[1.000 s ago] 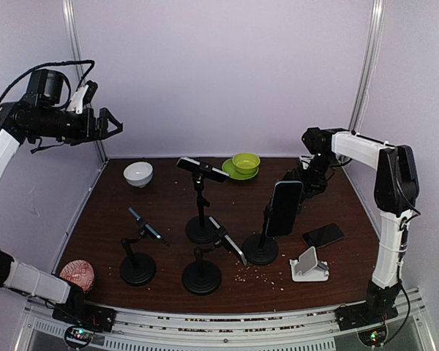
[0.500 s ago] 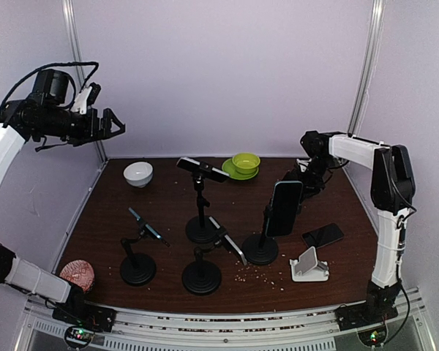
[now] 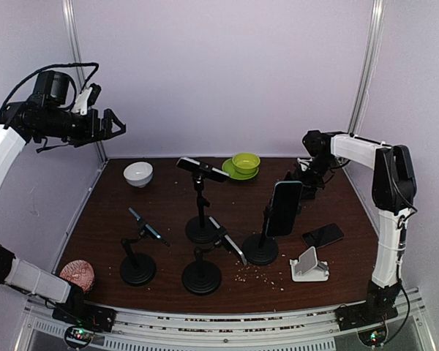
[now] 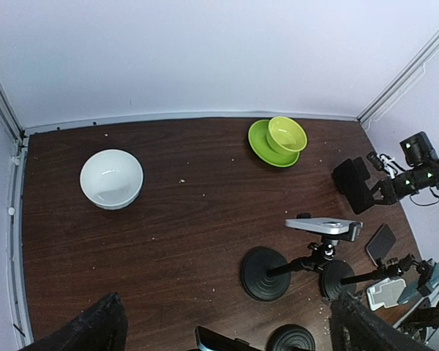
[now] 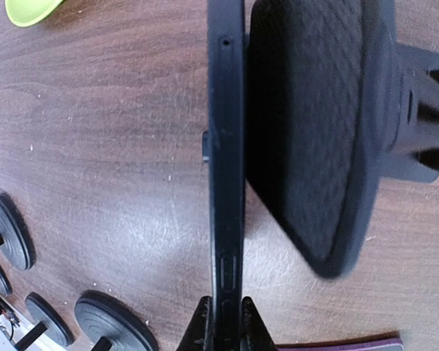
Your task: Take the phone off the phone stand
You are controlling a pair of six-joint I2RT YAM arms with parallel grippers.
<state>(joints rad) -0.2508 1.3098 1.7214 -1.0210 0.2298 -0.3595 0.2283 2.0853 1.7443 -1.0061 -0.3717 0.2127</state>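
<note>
The phone (image 3: 323,235), slim and black, lies flat on the brown table just behind the phone stand (image 3: 309,265), a low white wedge with nothing on it. In the left wrist view the phone (image 4: 381,243) and the stand (image 4: 386,292) sit at the right edge. My right gripper (image 3: 295,181) is behind the top of a bigger dark phone (image 3: 285,208) mounted on a tall pole holder. In the right wrist view the right gripper (image 5: 223,325) is shut on the edge of another phone, on a low black stand. High at the left, my left gripper (image 3: 114,126) stands open and holds nothing.
Three more black pole holders (image 3: 201,230) with round bases carry phones mid-table. A white bowl (image 3: 138,173) and a green bowl on a green plate (image 3: 245,162) stand at the back. A patterned bowl (image 3: 77,276) sits front left. Crumbs lie near the stand.
My right gripper's jaws have closed onto the edge of the phone on the low black stand. The left arm has drifted slightly to the right, still open.
</note>
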